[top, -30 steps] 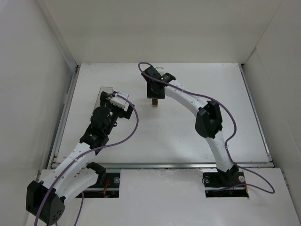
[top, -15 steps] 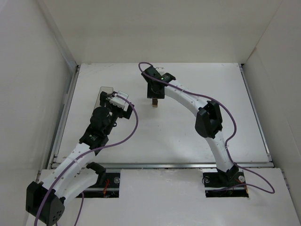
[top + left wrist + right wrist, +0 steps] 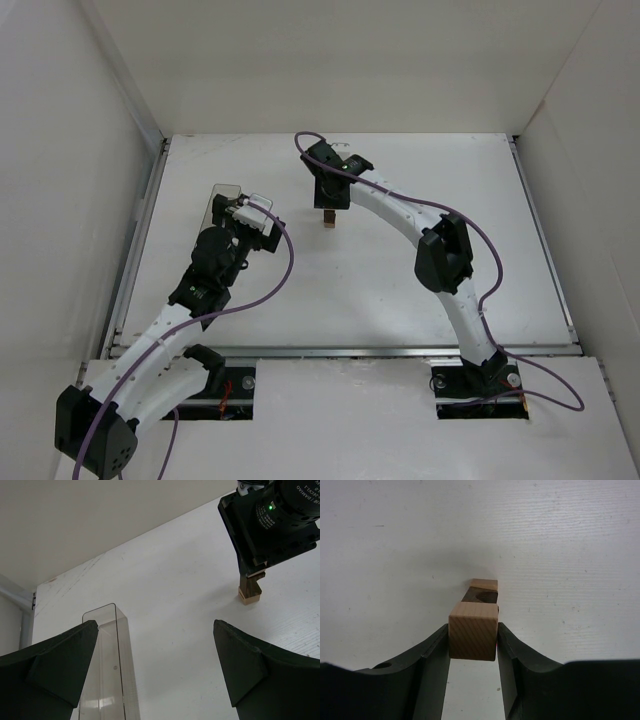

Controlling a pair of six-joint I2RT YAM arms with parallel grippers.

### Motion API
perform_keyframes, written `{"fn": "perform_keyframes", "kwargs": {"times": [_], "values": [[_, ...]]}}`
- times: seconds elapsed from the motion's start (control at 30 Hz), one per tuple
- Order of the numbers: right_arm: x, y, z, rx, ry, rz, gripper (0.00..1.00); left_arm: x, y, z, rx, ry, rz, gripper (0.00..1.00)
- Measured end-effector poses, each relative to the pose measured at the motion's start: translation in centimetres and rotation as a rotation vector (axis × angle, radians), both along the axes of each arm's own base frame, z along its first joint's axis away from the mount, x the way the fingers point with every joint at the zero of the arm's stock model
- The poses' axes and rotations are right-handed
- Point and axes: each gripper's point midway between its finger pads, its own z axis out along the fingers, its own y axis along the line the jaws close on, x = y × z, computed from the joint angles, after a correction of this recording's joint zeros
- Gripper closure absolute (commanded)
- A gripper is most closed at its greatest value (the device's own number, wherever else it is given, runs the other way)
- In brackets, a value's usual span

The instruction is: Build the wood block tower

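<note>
R gripper (image 3: 473,639), jaws pinched narrow on a tan cube (image 3: 472,625), hangs right over the tower (image 3: 482,595) toward the far middle of the table (image 3: 520,250). The stack, so far a dark-brown block (image 3: 248,584) on a tan base block (image 3: 250,598), stands upright w/ its long axis vertical, so the coming move is prob. straight down. In the L wrist view the held cube sits just above the dark-brown block; contact can't be judged. L gripper (image 3: 155,625), spread wide and holding nothing, sits by the clear plastic box (image 3: 107,665), well apart from the tower. R arm is nearer by far.
</note>
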Motion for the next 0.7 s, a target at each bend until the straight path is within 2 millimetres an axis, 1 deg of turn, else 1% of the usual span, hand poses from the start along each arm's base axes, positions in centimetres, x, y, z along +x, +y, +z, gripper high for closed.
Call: {"fn": "perform_keyframes", "kwargs": {"times": [0.2,0.3,0.33,0.43,0.53,0.57,0.7], "values": [[0.08,-0.12,0.03,-0.005,-0.005,-0.004,0.54,-0.06,0.02,-0.52,0.004,0.007,0.000,0.00],[0.13,-0.17,0.05,-0.006,-0.008,-0.009,0.46,-0.07,0.03,-0.63,0.005,0.009,0.000,0.00],[0.15,-0.19,0.06,-0.007,-0.008,-0.010,0.39,-0.07,0.03,-0.59,0.004,0.008,0.000,0.00],[0.21,-0.25,0.08,-0.009,-0.012,-0.014,0.25,-0.07,0.03,-0.59,0.004,0.008,0.000,0.00],[0.27,-0.28,0.11,-0.010,-0.015,-0.018,0.05,-0.07,0.03,-0.58,0.004,0.008,0.000,0.00],[0.28,-0.30,0.11,-0.012,-0.016,-0.016,0.00,-0.06,0.03,-0.57,0.004,0.007,0.000,0.00],[0.19,-0.85,0.21,-0.028,-0.028,-0.021,0.00,-0.05,0.06,-0.53,0.003,0.006,0.002,0.00]]}}
